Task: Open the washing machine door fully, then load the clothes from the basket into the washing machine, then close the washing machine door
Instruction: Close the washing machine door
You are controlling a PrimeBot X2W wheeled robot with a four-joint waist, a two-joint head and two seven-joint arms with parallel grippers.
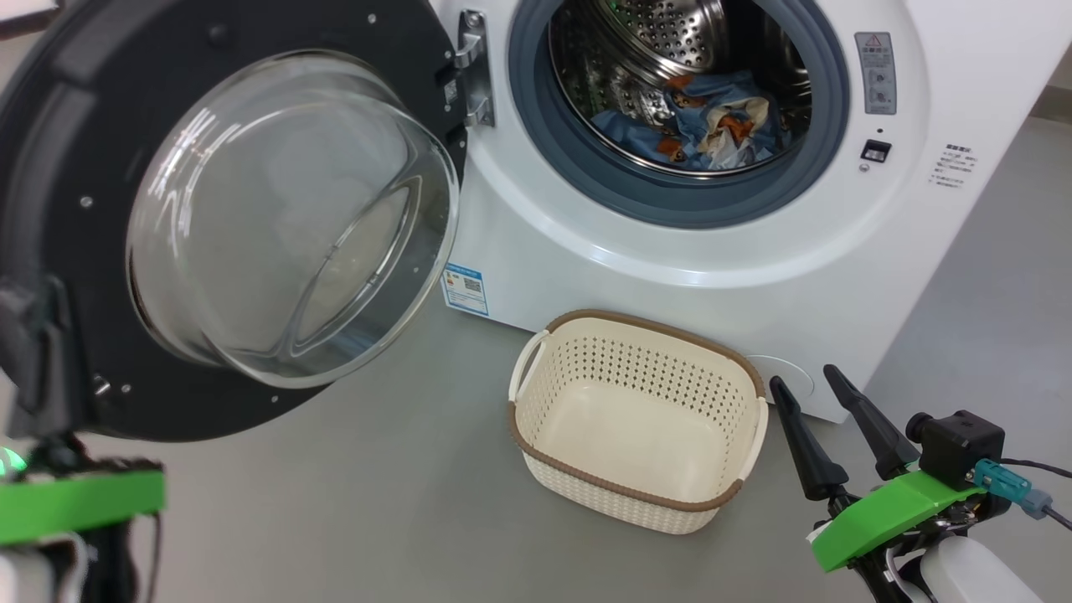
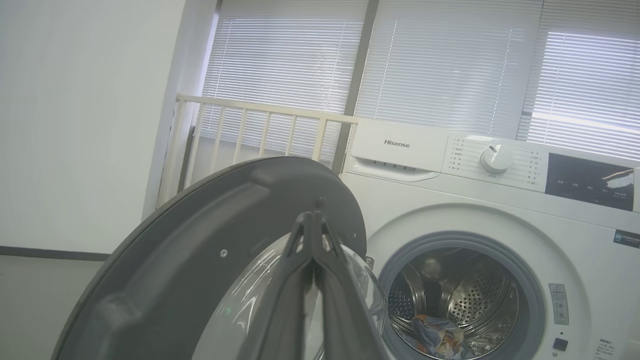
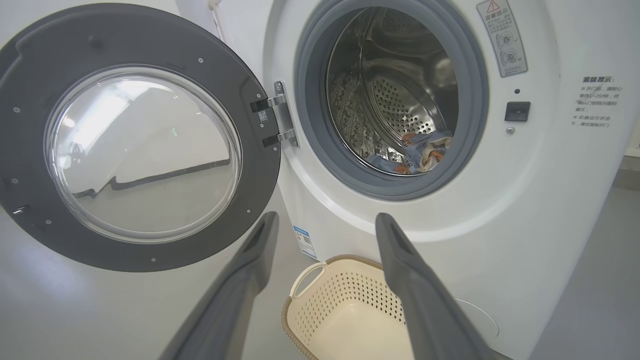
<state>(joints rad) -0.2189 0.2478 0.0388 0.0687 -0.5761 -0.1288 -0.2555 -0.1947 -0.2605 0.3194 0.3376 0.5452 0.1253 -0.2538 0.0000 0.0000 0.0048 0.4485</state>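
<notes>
The washing machine (image 1: 636, 285) stands with its door (image 1: 50, 126) swung wide open to the left, the glass bowl facing me. The clothes (image 1: 712, 126), blue fabric with orange figures, lie at the bottom of the steel drum. On the floor in front, the basket (image 1: 636, 368) holds nothing. My right gripper (image 1: 808, 385) hovers open just right of the basket, with nothing between its fingers. In the left wrist view my left gripper (image 2: 313, 220) is shut on nothing, its tips close against the door's (image 2: 200, 225) inner face near the upper rim.
The grey floor (image 1: 377, 502) spreads out around the basket. A cream railing (image 2: 260, 130) and blinds stand behind the machine (image 2: 400, 200). In the right wrist view the basket (image 3: 345, 305) sits below the open fingers (image 3: 250, 260), under the drum and the clothes (image 3: 420, 150).
</notes>
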